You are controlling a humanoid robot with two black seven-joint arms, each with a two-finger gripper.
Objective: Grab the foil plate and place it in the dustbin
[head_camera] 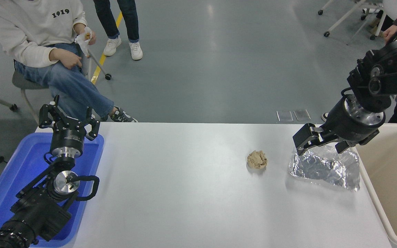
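The foil plate (324, 169), crinkled silver, lies on the white table (184, 193) near its right end, just left of the beige dustbin (375, 199). My right gripper (319, 148) is open and empty. It hangs over the plate's far edge, one finger (302, 142) beyond the plate's far left corner and the other near its far right side. The fingers do not touch the foil. My left gripper (68, 117) is parked, open, at the lower left over the blue tray (19, 172).
A small crumpled tan paper ball (257, 159) lies on the table left of the foil plate. A person sits at the far left beyond the table and another stands behind. A person's hand shows at the top right.
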